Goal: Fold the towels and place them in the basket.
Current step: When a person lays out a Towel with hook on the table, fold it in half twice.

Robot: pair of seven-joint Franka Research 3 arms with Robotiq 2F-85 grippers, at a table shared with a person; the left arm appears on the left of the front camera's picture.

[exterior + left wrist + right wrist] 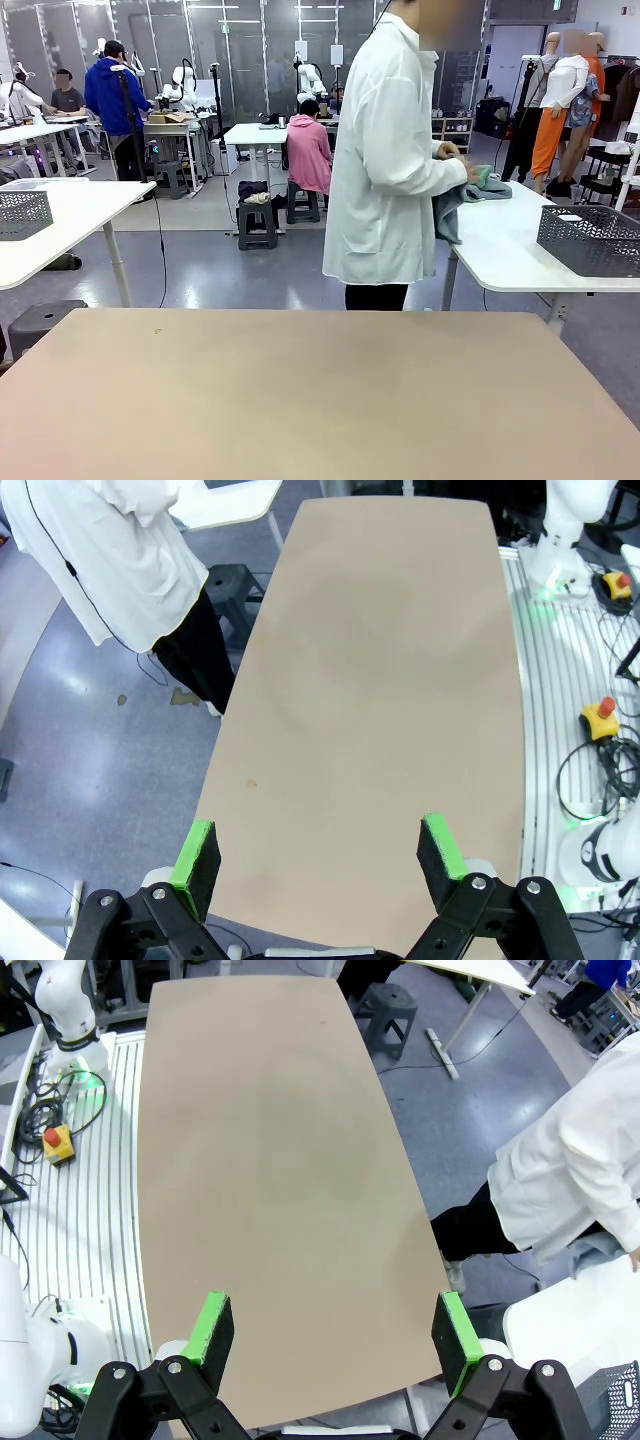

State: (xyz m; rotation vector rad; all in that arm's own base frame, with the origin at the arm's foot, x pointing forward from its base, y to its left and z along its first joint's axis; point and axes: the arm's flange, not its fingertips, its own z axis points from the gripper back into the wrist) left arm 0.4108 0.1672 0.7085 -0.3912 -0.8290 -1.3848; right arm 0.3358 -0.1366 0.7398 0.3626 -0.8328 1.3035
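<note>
1. Looking across the tan table [300,400] from the front, we see a person [385,150] in a white coat standing past its far edge and turned toward a white side table [500,250] on the right.
2. The towels [450,212] are a blue-grey bundle at that side table's near corner. They are partly on top of it and partly hanging off its edge. The person has a hand [449,151] on the bundle. We cannot tell how many pieces are in it.
3. A bit of green cloth [484,175] shows at the top of the bundle, mostly covered by the person's grip.
4. The basket [590,240], dark grey with lattice sides, stands on the same side table, to the right of the towels and apart from them. Its right end is cut off by the picture's edge, and its wall hides the inside.
5. A second basket [22,213] sits on another white table at the far left, cut off by the edge.
6. The left gripper [318,822] hangs above the tan table with its jaws spread wide and nothing between the green pads.
7. The right gripper [332,1298] is likewise wide apart and holds nothing.
8. In the right wrist view a pale blue strip shows below the coat hem. It may be towel, but it is too small for us to say.
</note>
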